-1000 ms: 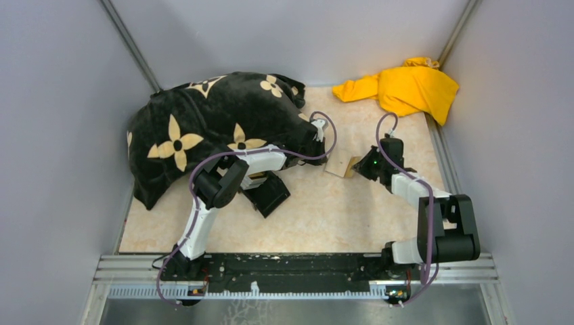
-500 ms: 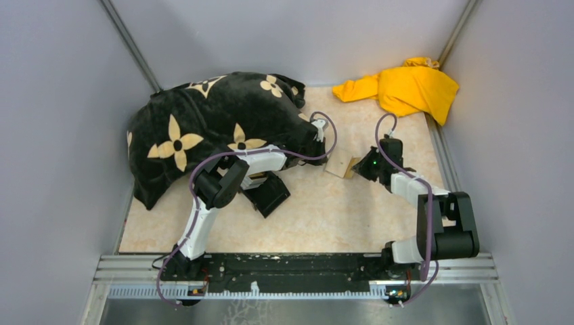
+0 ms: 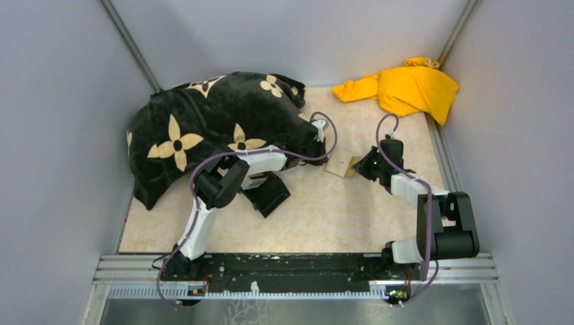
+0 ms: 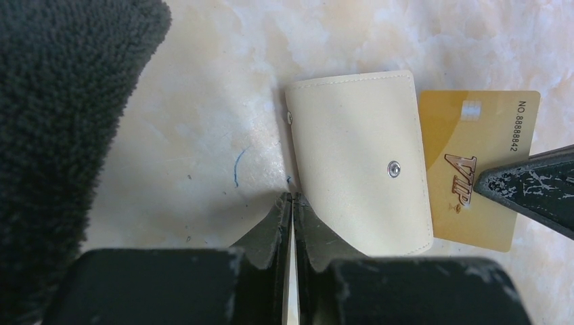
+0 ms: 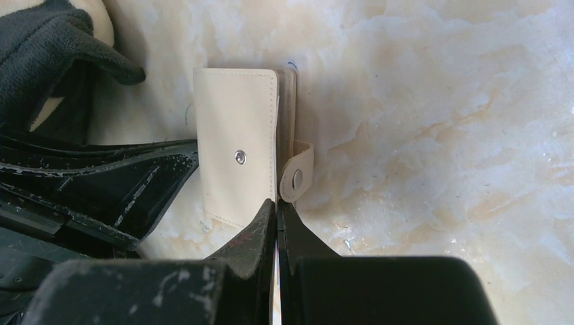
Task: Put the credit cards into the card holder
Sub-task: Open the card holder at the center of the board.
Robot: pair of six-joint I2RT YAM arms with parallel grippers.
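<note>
The cream card holder (image 3: 340,164) lies on the marble table, between the two grippers. In the left wrist view the card holder (image 4: 359,169) shows its snap stud, and a gold credit card (image 4: 474,169) sticks out from under its right side. My left gripper (image 4: 292,200) is shut on the holder's lower left corner, with a thin pale edge between the jaws. My right gripper (image 5: 277,203) is shut on the gold card, seen edge-on against the card holder (image 5: 237,156). The holder's clasp tab (image 5: 296,177) hangs to the right. One right finger (image 4: 535,189) overlaps the card's outer edge.
A black blanket with beige flowers (image 3: 203,122) lies bunched at the back left, close to my left gripper. A black box (image 3: 269,194) sits under the left forearm. A yellow cloth (image 3: 406,88) is in the back right corner. Grey walls close in on three sides.
</note>
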